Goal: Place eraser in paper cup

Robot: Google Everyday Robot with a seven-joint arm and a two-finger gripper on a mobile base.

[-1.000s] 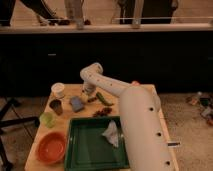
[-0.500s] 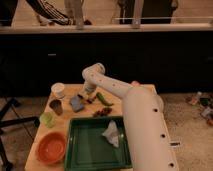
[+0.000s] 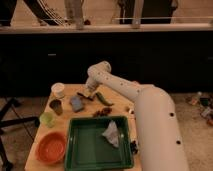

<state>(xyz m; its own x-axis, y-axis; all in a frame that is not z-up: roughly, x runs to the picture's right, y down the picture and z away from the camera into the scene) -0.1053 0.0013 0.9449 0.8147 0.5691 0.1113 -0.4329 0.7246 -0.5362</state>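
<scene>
Zero steps confirmed done: claw closed, low on counter at eraser, 3 o'clock of cup. Hold on it unclear. Lift, carry, drop left.

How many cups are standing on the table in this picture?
3. The white paper cup is at the back left, the dark grey cup just in front, the light green cup nearer still. The gripper is low, right of the white cup. The arm may hide more.

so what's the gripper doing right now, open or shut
gripper: closed, low beside the blue pad; whether it grips anything cannot be told.
</scene>
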